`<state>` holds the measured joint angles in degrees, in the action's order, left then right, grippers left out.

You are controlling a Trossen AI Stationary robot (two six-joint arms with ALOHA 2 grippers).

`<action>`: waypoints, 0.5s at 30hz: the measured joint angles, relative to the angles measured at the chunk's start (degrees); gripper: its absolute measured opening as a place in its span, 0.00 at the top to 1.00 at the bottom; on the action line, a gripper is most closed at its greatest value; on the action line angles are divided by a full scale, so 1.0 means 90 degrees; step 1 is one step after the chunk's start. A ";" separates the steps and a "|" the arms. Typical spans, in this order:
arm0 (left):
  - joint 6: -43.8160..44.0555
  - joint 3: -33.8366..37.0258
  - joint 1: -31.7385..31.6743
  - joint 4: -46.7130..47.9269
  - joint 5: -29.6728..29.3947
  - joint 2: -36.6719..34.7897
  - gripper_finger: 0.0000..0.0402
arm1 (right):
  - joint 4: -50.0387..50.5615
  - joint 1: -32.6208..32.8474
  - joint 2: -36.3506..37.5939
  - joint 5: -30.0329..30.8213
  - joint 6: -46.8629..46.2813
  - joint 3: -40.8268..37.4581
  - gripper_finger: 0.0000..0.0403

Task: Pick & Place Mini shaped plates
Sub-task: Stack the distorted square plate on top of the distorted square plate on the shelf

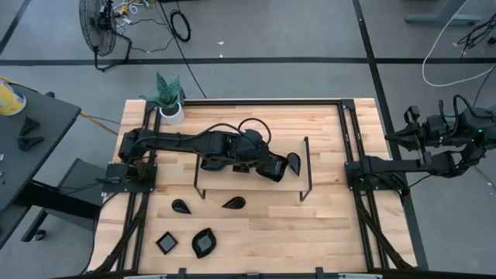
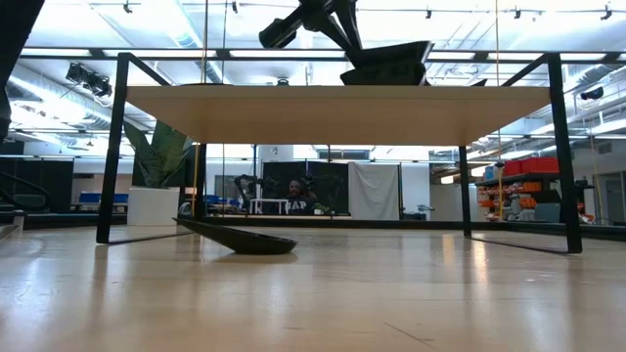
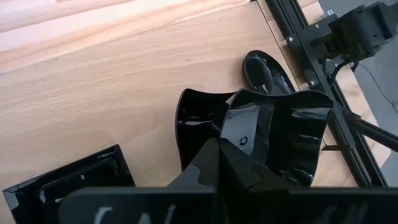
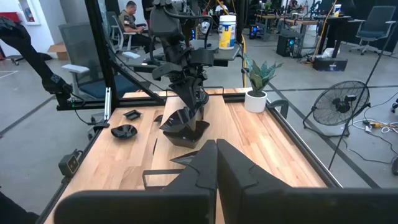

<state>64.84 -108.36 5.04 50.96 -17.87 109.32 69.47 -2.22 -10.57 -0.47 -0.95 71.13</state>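
Both arms are dark, near-black, built of chunky jointed segments with black cables looping along them. The left gripper (image 3: 239, 165) has glossy angular black fingers; the right gripper (image 4: 216, 163) shows two matte dark wedge-shaped fingers.

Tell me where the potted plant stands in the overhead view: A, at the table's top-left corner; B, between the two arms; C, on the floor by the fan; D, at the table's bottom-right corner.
A: the plant in its white pot sits on the table's top-left corner.

square plate (image 3: 68, 183): cut off by frame edge | left hand (image 1: 273, 167): fingertips hidden behind held plate
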 joint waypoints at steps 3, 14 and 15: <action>0.0000 0.0000 0.0002 -0.0002 0.0010 0.0000 0.99 | -0.0002 0.0000 0.0000 0.0000 0.0002 -0.0002 0.98; -0.0276 0.0000 0.0000 -0.0003 0.0213 0.0000 0.83 | -0.0002 0.0000 0.0000 0.0000 0.0002 -0.0001 0.98; -0.0274 0.0000 0.0000 -0.0003 0.0162 0.0000 0.81 | 0.0000 0.0000 0.0000 0.0000 0.0002 -0.0001 0.98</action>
<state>62.37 -108.36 5.04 50.94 -16.41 109.32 69.47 -2.22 -10.57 -0.47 -0.93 71.12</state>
